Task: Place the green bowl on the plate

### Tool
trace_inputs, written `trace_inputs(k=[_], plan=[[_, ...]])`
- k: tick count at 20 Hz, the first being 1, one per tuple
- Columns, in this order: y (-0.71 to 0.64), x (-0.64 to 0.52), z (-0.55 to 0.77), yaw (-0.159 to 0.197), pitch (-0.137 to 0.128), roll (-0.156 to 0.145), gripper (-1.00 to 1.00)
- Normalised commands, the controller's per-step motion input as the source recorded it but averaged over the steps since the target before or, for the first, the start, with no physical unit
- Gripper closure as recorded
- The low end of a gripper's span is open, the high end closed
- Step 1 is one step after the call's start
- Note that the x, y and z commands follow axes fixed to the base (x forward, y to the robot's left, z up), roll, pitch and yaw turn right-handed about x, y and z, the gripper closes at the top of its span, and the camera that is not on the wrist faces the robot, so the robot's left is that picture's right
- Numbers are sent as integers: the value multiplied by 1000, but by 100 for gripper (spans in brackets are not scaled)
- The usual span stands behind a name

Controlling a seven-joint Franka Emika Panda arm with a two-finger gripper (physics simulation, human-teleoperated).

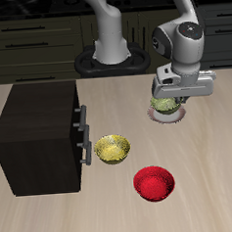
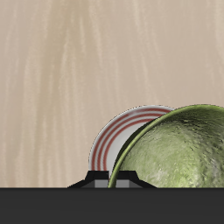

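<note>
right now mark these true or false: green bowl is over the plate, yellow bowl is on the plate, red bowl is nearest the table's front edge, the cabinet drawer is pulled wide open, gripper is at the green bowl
1. The green bowl is over the plate. True: the wrist view shows the plate's rim right behind the bowl; whether the bowl rests on it cannot be told.
2. The yellow bowl is on the plate. False: it sits on the table beside the dark cabinet.
3. The red bowl is nearest the table's front edge. True.
4. The cabinet drawer is pulled wide open. False: its drawers look shut.
5. The gripper is at the green bowl. True: it hangs right above it; the jaws are hidden.
</note>
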Motion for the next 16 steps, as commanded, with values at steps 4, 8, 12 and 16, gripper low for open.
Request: trace_inputs(k=[4,8,12,16], plan=[[17,-49,-369,24,38,5,100],[-30,-41,-306,-29,46,-25,100],[89,65,-424,-39,147,89,100],[-48,8,-14,-34,21,32,-100]])
